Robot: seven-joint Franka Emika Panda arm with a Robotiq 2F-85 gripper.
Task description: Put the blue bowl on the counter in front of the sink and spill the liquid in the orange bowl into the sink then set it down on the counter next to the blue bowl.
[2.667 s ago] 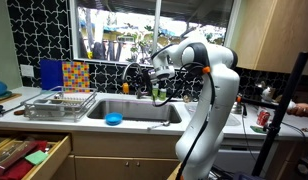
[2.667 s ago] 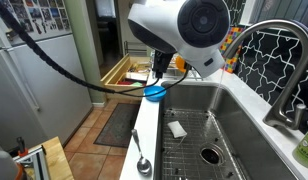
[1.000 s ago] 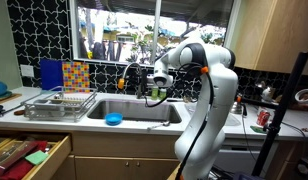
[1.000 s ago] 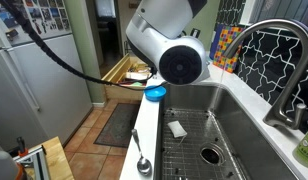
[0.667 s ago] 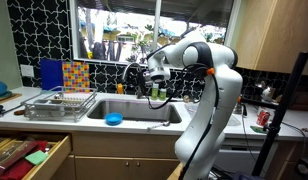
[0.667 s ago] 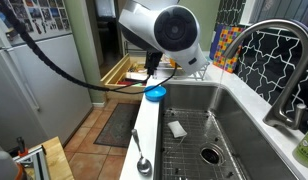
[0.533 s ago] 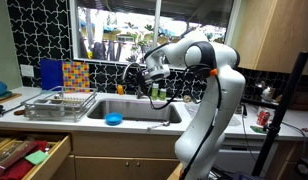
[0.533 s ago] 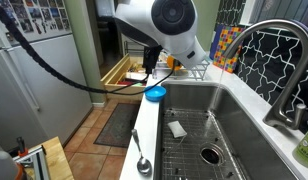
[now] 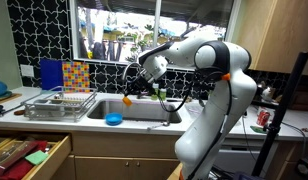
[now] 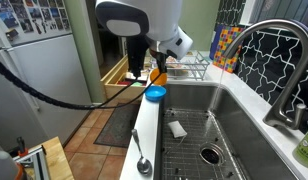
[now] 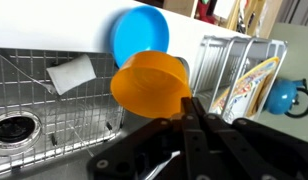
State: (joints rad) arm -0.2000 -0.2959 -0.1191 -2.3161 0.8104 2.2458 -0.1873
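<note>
The fingers [image 11: 194,118] are closed on the rim of the orange bowl [image 11: 149,82] and hold it in the air, tilted. In the wrist view this bowl fills the middle of the frame, and just above it the blue bowl [image 11: 141,33] stands on the white front strip of the counter [image 10: 146,125].

In an exterior view the orange bowl [image 9: 127,99] hangs a little left of the centre, over the left part of the sink [image 9: 144,108], and the blue bowl [image 9: 114,119] sits below it on the strip in front of the sink. In an exterior view the orange bowl [image 10: 158,75] is near the top centre, just above the blue bowl [image 10: 155,94].

A wire grid and a small white piece [image 11: 71,73] lie in the sink. The dish rack [image 9: 59,103] stands at the left of the sink.
</note>
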